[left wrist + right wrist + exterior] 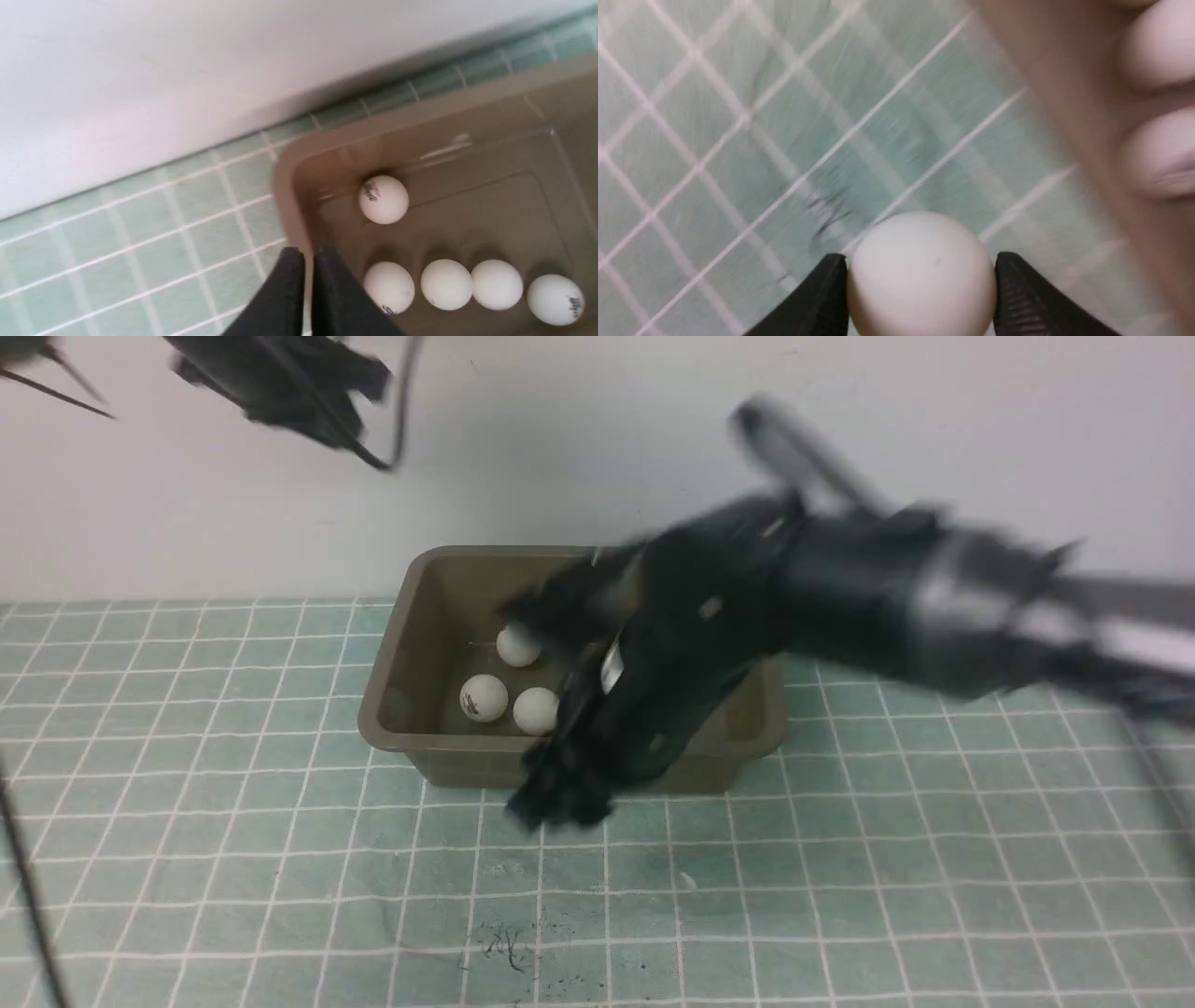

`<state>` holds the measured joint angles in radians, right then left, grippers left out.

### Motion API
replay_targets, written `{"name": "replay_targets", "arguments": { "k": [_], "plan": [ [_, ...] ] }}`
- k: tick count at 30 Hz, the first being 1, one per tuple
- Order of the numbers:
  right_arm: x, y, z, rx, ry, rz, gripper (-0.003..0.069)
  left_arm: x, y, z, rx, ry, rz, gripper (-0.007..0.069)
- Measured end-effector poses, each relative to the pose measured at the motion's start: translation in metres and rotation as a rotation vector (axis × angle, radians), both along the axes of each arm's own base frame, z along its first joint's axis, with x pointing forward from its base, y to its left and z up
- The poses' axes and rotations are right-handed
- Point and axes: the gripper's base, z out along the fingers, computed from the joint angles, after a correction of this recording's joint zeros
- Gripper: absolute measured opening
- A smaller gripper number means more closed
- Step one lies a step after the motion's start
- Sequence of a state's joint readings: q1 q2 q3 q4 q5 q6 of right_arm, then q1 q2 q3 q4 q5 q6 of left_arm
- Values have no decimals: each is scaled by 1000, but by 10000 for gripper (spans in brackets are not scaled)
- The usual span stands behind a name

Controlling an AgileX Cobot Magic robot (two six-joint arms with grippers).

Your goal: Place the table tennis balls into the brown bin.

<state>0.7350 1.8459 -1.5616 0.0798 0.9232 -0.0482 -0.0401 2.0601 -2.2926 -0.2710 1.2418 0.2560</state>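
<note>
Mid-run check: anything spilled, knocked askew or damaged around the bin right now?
Nothing serious. The brown bin sits upright with five table tennis balls inside, and the right gripper holds a sixth ball. Only oddity: dark scribble-like marks on the green mat in front of the bin, which look like ink stains.

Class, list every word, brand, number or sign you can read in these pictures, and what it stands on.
Nothing is legible.
Table tennis ball in the brown bin: dark print, too blurred.
End ball of the row: dark print, too blurred.
White label on right arm: too blurred.
</note>
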Motion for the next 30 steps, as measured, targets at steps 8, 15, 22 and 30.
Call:
{"name": "replay_targets", "arguments": {
  "k": [8,15,22,30],
  "plan": [
    [57,-47,40,165,-220,-195,393,-103,-3,43,-25,26,-8,-5],
    [69,-59,60,104,-234,-244,631,-215,-20,29,-53,63,-73,-5],
    [-14,-123,181,181,-442,-358,178,-310,-5,5,-96,-68,-28,-5],
    [-185,-218,197,527,-663,-371,-12,-390,13,-27,-160,-458,40,-5]
  ]
}}
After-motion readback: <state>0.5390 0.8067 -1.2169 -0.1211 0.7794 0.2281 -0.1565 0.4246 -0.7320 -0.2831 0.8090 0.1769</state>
